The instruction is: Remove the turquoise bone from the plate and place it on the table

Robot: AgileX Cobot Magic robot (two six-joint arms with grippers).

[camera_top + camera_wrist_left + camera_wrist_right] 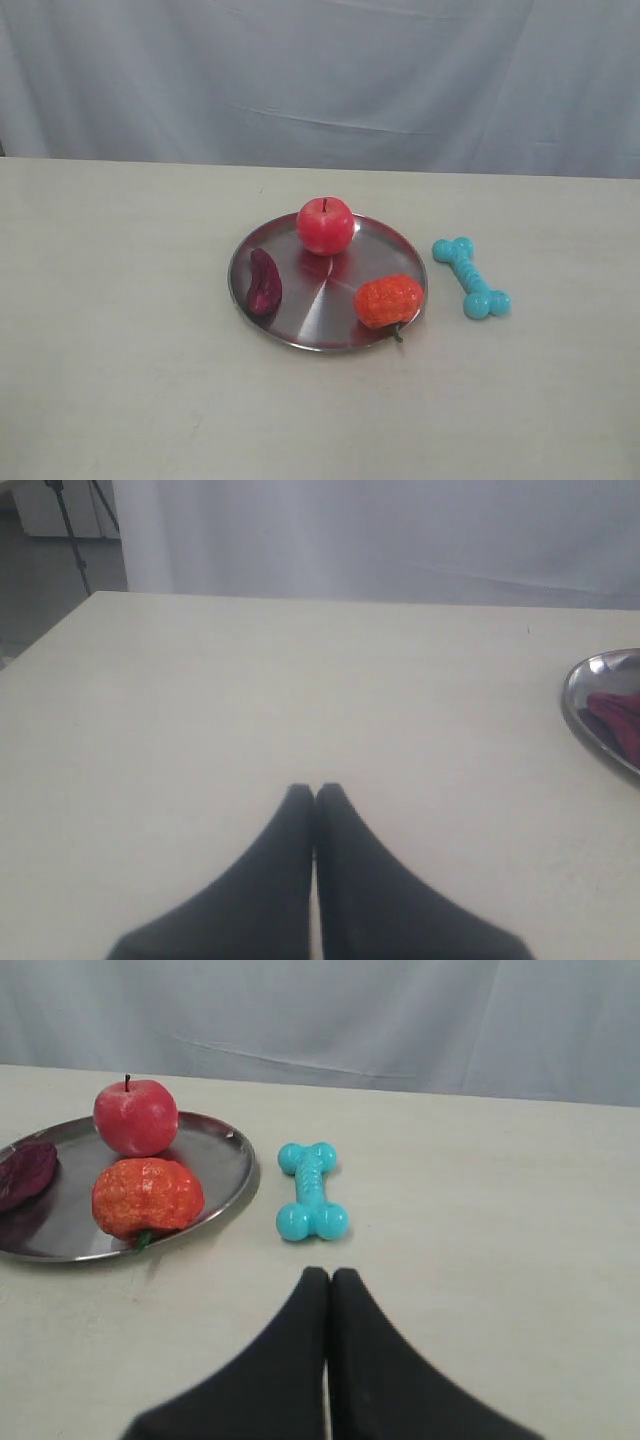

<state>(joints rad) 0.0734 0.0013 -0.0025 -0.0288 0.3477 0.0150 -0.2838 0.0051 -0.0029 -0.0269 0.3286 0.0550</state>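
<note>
Just beside bone [471, 278], plate [318, 303] with apple [325, 225]

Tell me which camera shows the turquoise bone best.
The right wrist view: the bone lies whole and largest there, on the table beside the plate. The exterior view shows it whole too, but smaller. The left wrist view misses it.

Turquoise bone [471, 277]; silver plate [320, 300]; red apple [325, 225]; orange fruit [388, 300]; maroon piece [264, 283]; cream table [120, 350].
</note>
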